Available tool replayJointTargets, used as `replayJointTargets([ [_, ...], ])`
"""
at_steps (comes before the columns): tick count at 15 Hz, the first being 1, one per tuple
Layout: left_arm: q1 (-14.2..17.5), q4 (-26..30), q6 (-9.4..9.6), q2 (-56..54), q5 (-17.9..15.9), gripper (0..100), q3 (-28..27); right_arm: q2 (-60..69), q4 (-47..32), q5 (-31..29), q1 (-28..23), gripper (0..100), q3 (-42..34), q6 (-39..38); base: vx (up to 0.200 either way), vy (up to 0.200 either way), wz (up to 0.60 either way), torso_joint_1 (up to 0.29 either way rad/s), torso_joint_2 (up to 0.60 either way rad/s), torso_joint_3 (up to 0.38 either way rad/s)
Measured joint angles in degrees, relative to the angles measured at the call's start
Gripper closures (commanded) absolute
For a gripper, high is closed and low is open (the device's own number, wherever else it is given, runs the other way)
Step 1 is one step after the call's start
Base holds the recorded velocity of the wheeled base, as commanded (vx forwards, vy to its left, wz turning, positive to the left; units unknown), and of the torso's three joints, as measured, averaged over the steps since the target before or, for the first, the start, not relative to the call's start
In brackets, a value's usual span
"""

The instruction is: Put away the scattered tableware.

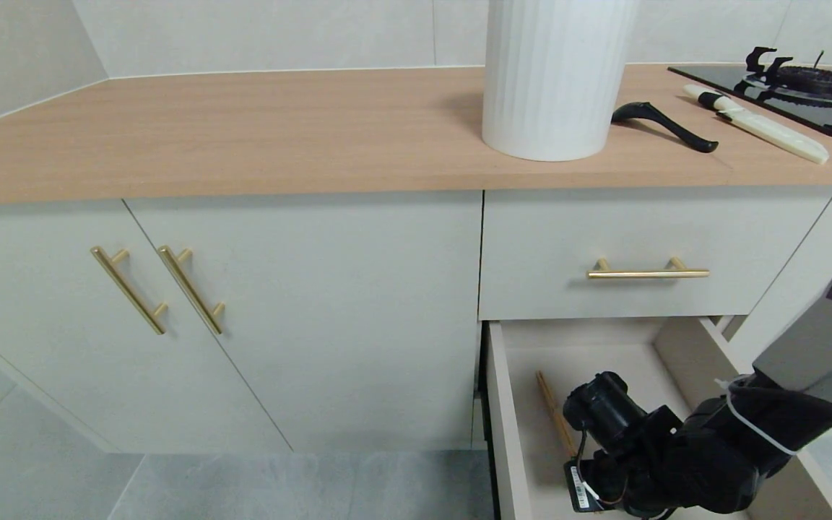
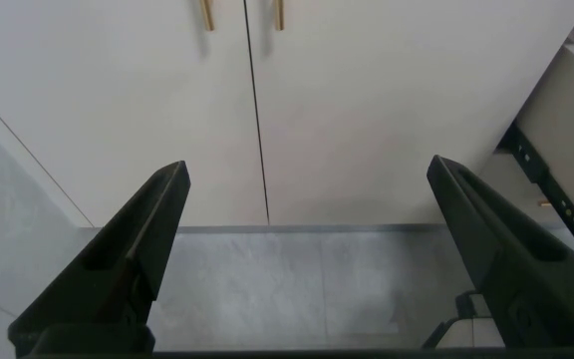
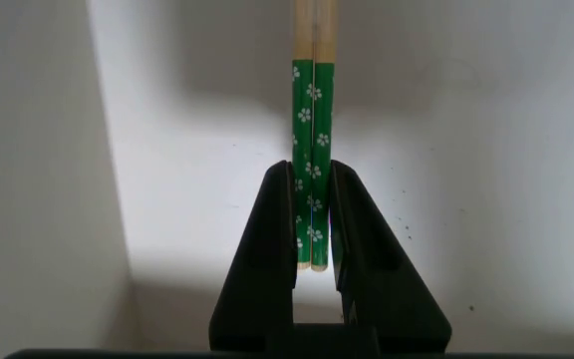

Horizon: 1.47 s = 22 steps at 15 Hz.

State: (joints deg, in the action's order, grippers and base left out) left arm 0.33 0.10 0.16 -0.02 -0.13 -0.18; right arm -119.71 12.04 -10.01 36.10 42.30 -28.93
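Chopsticks (image 3: 313,120), a green flowered pair with bare wooden tips, sit side by side within the open drawer (image 1: 510,404) below the wooden desk (image 1: 243,130). The desk carries a white ribbed tub (image 1: 553,79), a black curved tool (image 1: 665,124) and a pale knife (image 1: 755,123) beside the stove (image 1: 806,87). Pale cabinet doors (image 1: 315,310) with gold handles meet a grey tiled floor (image 1: 279,484). The pair's green ends lie between the right jaws, which are clamped on them near one drawer wall. The left jaws hang wide apart, holding nothing, above the floor before the doors.
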Motion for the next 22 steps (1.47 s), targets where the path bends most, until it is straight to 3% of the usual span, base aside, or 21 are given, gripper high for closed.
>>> replayJointTargets([
  [5,0.00,0.00,0.00,0.00,0.02,0,0.00,-1.23,1.30,-0.74,0.01,100,-0.24,-0.30,0.000,0.000,0.00,0.000,0.00,0.000],
  [6,0.00,0.00,0.02,0.00,0.02,0,0.00,-1.29,1.30,-0.91,0.01,0,-0.29,-0.33,0.000,0.000,0.00,0.000,0.00,0.000],
  [14,0.00,0.00,0.02,0.00,0.00,0,0.02,-0.99,1.06,-1.23,0.30,0,-0.55,-0.27,0.000,0.000,0.00,0.000,0.00,0.000],
  [18,0.00,-0.02,0.02,0.00,0.00,0,0.02,4.00,0.40,-4.85,0.15,0,-0.93,0.57,0.000,0.000,0.00,0.000,0.00,0.000],
  [22,0.00,0.00,0.02,0.00,0.02,0,0.02,17.37,-8.35,-5.58,-2.22,0,-0.94,4.88,0.000,0.000,0.00,0.000,0.00,0.000],
])
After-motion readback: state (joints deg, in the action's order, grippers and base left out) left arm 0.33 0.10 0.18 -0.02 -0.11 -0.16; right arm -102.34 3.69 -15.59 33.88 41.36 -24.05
